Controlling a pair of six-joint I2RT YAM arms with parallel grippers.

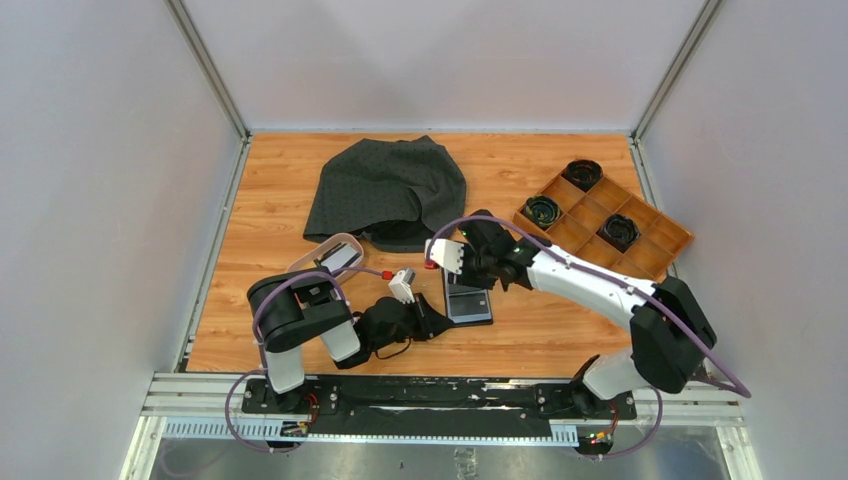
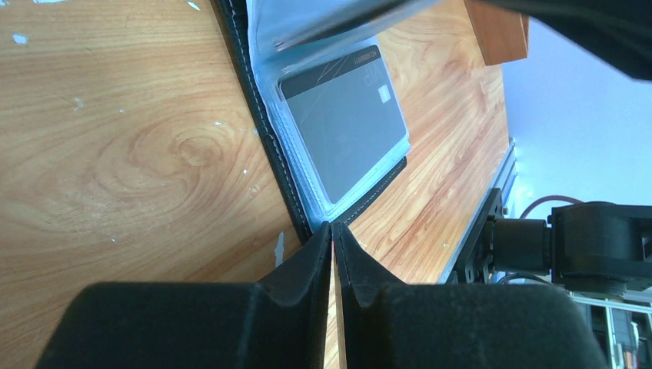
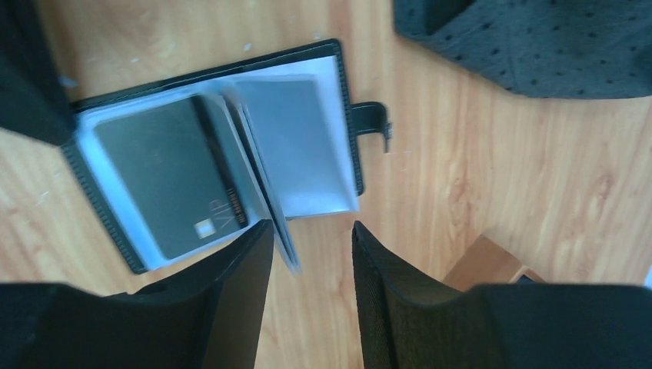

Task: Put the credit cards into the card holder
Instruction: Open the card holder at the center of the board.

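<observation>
Jaws clamped on its corner, the left gripper [image 2: 332, 231] steadies the open card holder [image 1: 468, 300] mid-table while the right gripper [image 3: 311, 228], jaws apart, hovers over a clear sleeve [image 3: 296, 146] beside one stowed grey credit card [image 3: 165, 181], likely to spread it next.

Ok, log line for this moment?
left gripper: shut at holder corner | right gripper: open over holder, sleeve between jaws | grey card: in holder

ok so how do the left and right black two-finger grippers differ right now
The left gripper is shut; the right gripper stands open. The left one sits at a corner of the black bifold card holder; the right one hangs over its clear pocket pages. Both are black and close to the open holder.
</observation>
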